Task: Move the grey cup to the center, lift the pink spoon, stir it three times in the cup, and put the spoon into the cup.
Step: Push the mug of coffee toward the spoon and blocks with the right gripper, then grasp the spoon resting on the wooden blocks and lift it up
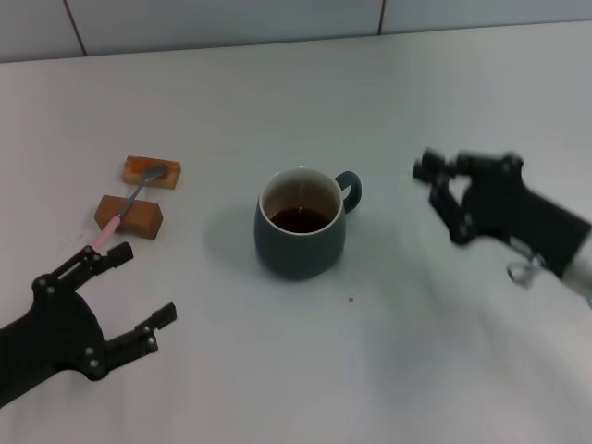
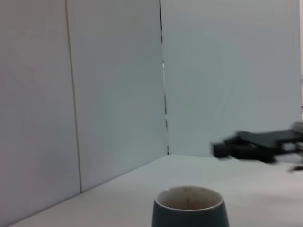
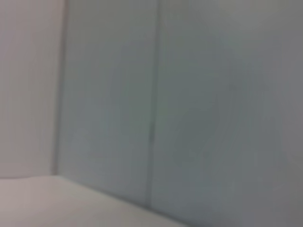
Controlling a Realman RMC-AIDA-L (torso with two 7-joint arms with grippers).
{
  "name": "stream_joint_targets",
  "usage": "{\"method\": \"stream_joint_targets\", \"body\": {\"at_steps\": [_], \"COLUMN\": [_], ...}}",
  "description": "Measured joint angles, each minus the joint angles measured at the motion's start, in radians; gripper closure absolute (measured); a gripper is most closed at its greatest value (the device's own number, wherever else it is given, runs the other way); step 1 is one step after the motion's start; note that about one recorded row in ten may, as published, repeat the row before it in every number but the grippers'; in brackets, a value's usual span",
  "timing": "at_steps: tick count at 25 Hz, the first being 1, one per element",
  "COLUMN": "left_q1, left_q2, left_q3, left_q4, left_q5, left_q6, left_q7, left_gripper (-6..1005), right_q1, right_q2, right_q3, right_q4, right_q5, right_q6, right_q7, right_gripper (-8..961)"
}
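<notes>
Left gripper: nearest the camera, low on the robot's left over the surface; jaws spread wide and holding nothing.
Key relation: the pink spoon lies just beyond the left gripper, slightly farther out on the same side. Its pink handle end points back toward the open jaws and its metal bowl points away. The long axis runs near-to-far with a slight lean toward the cup, so I judge the left arm far the better placed to lift it.
Pink spoon: slim, with a silver bowl and stem and a pale pink handle. It bridges two brown blocks, the bowl resting on the farther block and the stem crossing the nearer block.
Grey cup: upright near the middle of the surface, well apart from both grippers, so the centring step looks done. Dark blue-grey with a thin white rim, dark liquid inside, handle turned toward the robot's right.
Right gripper: to the right of the cup and clear of it; jaws appear nearly closed, gripping nothing.
Background: pale wall panels behind the surface.
</notes>
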Motion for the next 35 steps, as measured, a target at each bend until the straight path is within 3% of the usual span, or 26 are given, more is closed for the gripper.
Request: {"method": "stream_joint_targets", "body": {"at_steps": [2,9,16,24,35], "left_q1": [0.001,0.005,0.008,0.010,0.011], "left_q2": [0.000,0.003,0.004,0.004,0.003], "left_q3": [-0.001,-0.013,-0.036,-0.052,-0.068], "left_q4": [0.000,0.000,0.000,0.000,0.000], "left_q5": [-0.006,-0.007,-0.008,-0.008,-0.008], "left_q6": [0.000,0.001,0.002,0.010,0.011], "left_q7": [0.000,0.000,0.000,0.000,-0.001], "left_gripper": [157,157,158,159,160], "right_q1": [-0.049,-0.143,-0.212,-0.235,-0.227], "right_q2": [-0.001,0.000,0.006,0.011,0.008], "right_q3": [-0.091,-0.191,-0.221,-0.224,-0.217], "right_q4": [-0.054,-0.141,-0.226,-0.223,-0.209], "right_q5": [-0.003,-0.004,-0.014,-0.028,-0.029], "right_q6": [-0.031,-0.111,-0.169,-0.165,-0.157], "right_q7": [0.039,0.060,0.016,-0.104,-0.096], "right_gripper": [810,679,526,331,329]}}
